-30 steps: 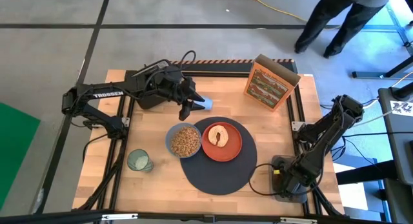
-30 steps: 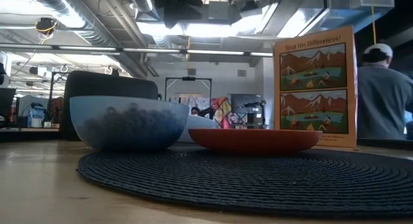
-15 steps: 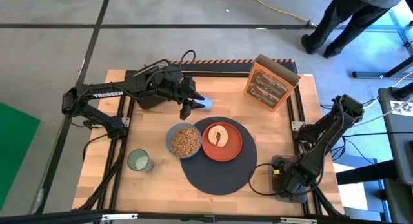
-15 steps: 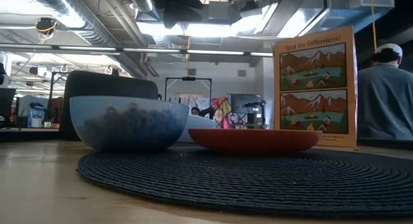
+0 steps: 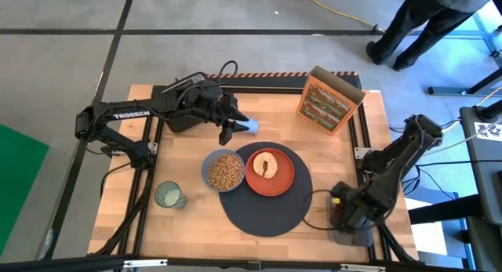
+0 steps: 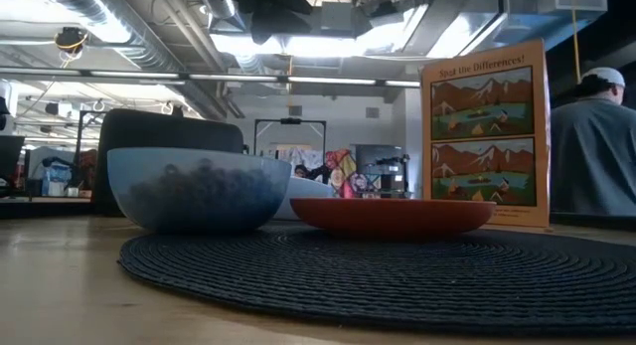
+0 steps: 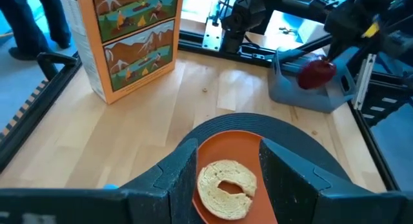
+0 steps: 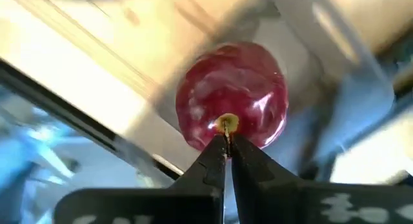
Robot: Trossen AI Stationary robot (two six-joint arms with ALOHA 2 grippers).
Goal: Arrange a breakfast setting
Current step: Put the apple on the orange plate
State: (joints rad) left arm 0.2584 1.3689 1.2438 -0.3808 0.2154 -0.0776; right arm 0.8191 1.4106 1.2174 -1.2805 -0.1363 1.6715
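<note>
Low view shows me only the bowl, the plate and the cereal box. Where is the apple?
Observer: The red apple lies in a grey-blue tray at the table's right edge, off the mat.
Operator: Which arm is on it?
Observer: The right gripper. Its fingers are shut, with the tips at the stem.
Operator: Anything on the plate?
Observer: A bagel half lies on the orange plate. The left gripper hovers behind the blue bowl.

Even overhead light fills my worktop [image 5: 196,225], with soft, short shadows. In the low view ceiling lamps glare and the near mat [image 6: 397,270] blurs. My right wrist view smears (motion blur), glare spotting the apple [image 8: 232,95].
</note>
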